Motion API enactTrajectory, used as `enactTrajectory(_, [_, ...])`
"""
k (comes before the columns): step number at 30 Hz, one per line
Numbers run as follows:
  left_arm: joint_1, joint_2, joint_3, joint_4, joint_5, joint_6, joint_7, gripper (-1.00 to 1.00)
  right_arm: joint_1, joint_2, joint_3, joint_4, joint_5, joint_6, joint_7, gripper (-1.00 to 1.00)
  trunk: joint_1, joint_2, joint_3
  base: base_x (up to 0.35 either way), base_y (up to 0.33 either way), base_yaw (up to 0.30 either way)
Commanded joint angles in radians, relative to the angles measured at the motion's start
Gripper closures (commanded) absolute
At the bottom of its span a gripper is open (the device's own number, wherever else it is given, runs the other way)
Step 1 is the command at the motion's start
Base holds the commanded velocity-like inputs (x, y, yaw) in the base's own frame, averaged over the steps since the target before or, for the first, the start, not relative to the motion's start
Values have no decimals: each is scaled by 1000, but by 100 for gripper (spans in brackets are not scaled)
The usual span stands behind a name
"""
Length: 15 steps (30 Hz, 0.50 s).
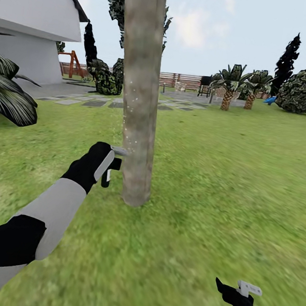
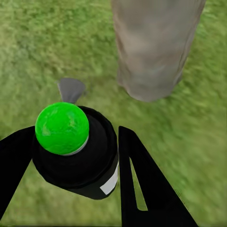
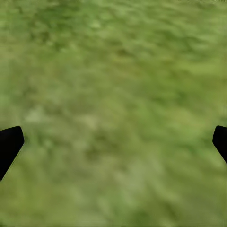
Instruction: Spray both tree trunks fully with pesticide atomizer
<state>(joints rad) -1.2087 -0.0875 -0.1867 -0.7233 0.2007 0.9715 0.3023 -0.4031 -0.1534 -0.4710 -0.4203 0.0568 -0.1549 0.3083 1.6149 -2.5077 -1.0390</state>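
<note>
Green-capped pesticide atomizer (image 2: 75, 151) in left gripper (image 2: 71, 156) | beside tree trunk (image 1: 140, 90) | right gripper (image 3: 113, 142) wide

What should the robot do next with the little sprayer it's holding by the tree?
Probably keep spraying while slowly raising the left claw. It grips the pesticide atomizer, its grey nozzle aimed low at the tree trunk. Pale specks dot the bark just above nozzle height, and the bark higher up looks unspeckled.
</note>
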Motion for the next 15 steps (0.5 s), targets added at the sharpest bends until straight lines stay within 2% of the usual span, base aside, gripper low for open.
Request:
enactTrajectory(1, [0,0,-1,0,-1,-1,0,100,0,0,0,0,0,0,0,-100,0,0,0,0,-52,227])
enactTrajectory(4, [0,0,-2,1,-1,-2,0,100,0,0,0,0,0,0,0,-100,0,0,0,0,-217,91])
enactTrajectory(15, [1,0,1,2,-1,-4,-2,100,0,0,1,1,0,0,0,-100,0,0,0,16,-291,11])
